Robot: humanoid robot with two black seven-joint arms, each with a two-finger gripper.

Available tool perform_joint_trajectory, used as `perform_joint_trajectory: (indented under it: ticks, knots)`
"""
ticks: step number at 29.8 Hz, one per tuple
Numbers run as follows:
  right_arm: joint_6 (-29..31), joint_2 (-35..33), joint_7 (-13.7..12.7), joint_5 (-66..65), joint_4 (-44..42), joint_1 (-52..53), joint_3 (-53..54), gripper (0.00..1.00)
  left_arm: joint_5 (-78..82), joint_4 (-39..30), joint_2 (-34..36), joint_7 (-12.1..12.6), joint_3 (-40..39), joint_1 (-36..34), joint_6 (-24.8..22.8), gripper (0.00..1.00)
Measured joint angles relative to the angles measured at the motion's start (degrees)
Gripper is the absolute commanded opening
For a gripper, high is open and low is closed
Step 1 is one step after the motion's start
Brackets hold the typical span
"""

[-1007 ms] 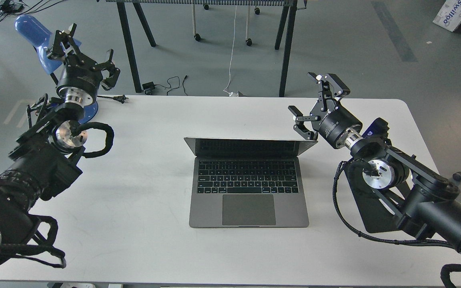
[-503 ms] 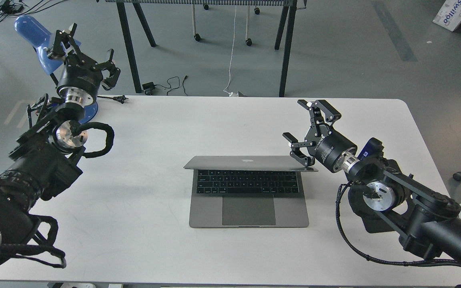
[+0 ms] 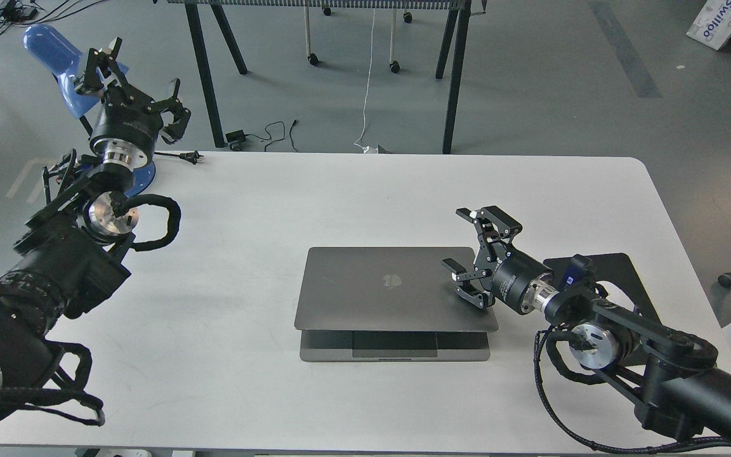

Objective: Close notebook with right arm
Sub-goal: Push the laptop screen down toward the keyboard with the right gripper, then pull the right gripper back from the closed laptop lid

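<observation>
The space-grey notebook [image 3: 394, 289] lies in the middle of the white table [image 3: 315, 190]. Its lid, with a light apple logo, is folded far down over the base; a strip of trackpad and front edge still shows beneath it. My right gripper [image 3: 473, 257] is open, and its lower finger rests on the lid's right part, near the right edge. The right arm comes in from the lower right with a looped black cable. My left gripper [image 3: 134, 79] is open and empty, raised over the table's far left corner by the blue desk lamp.
A flat black mouse pad [image 3: 600, 273] lies on the table right of the notebook, partly under my right arm. A blue desk lamp stands at the far left corner. Black table legs and cables are on the floor behind.
My right gripper has moved down and toward me, pushing the lid from upright to almost flat over the keyboard. The left arm has not moved.
</observation>
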Motion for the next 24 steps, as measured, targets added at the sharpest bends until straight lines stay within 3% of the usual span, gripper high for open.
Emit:
perform_joint_trajectory:
  ticks: [24]
  knots:
    - [-2.25, 0.34, -0.44, -0.19, -0.51, -0.26, -4.89, 1.00, -0.01, -0.10, -0.09, 0.00, -0.04, 0.00, 0.00, 1.00]
